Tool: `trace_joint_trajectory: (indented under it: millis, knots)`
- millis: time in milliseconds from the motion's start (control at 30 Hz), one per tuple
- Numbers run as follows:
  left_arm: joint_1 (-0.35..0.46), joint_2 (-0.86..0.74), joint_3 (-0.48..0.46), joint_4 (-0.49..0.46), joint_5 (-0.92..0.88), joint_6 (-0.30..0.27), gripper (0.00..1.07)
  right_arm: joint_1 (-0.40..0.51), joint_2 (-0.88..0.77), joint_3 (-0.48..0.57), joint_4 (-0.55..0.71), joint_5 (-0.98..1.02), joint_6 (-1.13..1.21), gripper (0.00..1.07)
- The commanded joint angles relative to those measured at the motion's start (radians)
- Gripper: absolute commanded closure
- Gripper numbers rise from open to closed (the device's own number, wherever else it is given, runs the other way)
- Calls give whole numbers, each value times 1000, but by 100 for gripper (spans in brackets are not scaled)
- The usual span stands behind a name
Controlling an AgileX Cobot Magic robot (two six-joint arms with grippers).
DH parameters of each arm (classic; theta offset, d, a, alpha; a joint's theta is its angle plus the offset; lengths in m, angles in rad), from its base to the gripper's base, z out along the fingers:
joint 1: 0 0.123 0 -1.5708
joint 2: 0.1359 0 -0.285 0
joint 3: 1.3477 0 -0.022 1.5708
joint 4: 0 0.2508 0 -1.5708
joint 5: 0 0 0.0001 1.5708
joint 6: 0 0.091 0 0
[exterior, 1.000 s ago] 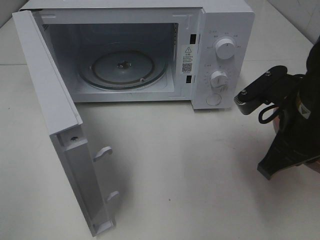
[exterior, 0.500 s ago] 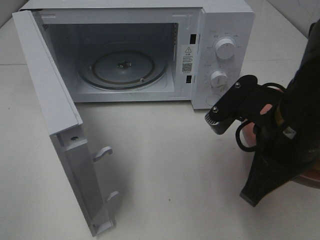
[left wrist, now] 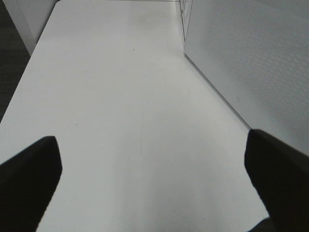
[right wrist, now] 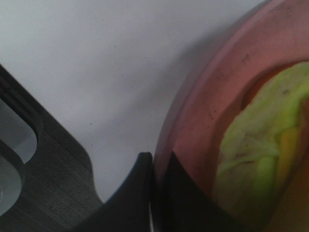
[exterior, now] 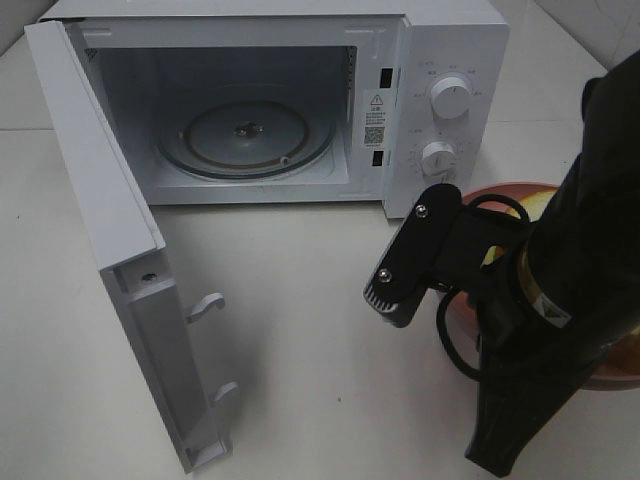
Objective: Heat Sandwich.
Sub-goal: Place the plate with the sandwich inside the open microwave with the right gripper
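- The sandwich [right wrist: 260, 159], yellowish-green and layered, lies in the pink plate [right wrist: 203, 116]. In the right wrist view it fills the lower right of the frame. In the high view the black arm covers nearly all of it.
- The right gripper [right wrist: 154, 162] is closed on the plate's rim, with one dark finger outside the rim and the other inside it, their tips meeting at the edge.
- In the high view the plate sits at the right of the frame, just in front of the control panel of the white microwave [exterior: 450, 40] and below its two knobs.
- The microwave door [exterior: 100, 200] stands wide open at the left. The glass turntable [exterior: 245, 135] inside is bare.
- The left gripper [left wrist: 154, 179] is spread wide with nothing between its fingers, above the white table [left wrist: 120, 96]. A white dotted panel runs along the right of that frame.
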Motion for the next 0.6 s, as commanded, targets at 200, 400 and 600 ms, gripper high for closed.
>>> trace_joint_trajectory:
  millis: [200, 400, 600]
  knots:
    - [-1, -17, 0, -1, -12, 0, 9, 8, -10, 3, -23, -59, -172, 107]
    - [-1, -17, 0, -1, -12, 0, 9, 8, -10, 3, -23, -99, -295, 107]
    - [-1, -17, 0, -1, -12, 0, 9, 8, -10, 3, -23, -154, -492, 106]
